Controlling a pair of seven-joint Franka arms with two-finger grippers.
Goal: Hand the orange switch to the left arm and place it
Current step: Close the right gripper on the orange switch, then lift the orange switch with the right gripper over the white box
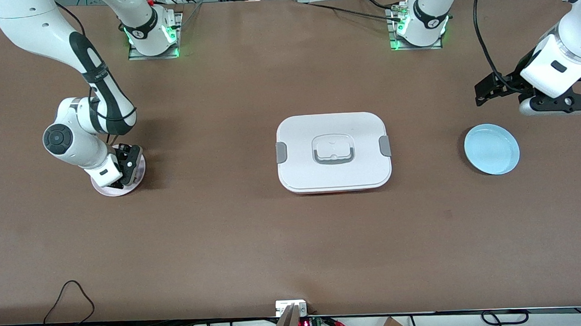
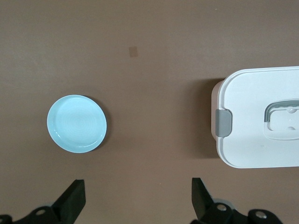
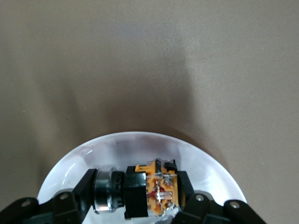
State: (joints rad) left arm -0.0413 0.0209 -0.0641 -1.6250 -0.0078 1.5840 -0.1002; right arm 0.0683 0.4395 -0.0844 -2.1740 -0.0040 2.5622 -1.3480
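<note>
The brown tabletop (image 1: 255, 244) is flat and dull, like thick paper, with a few faint marks. Closest to the front camera of the things on it is the box (image 1: 333, 152), in the middle of the tabletop. It is white, smooth plastic with rounded corners, a grey clip on each short side, and a grey handle sunk into its lid. No words can be read on it.

Toward the left arm's end lies a round, shiny, pale blue plate (image 1: 491, 149). It has a low rim. The left hand (image 1: 485, 90) waits in the air a little farther back than that plate, with its two black fingers spread wide and nothing between them.

Toward the right arm's end sits a round, pale pink plate (image 1: 139, 178), smooth and glossy. The right hand (image 1: 127, 172) is down on this plate. Its black fingers (image 3: 187, 184) are squeezed shut on the orange switch (image 3: 156, 191), which lies on its side in the plate. The switch is tiny, with a boxy orange plastic body, a black middle part, a shiny silver ring and small metal bits at one end. Any writing on it is too small to read.
</note>
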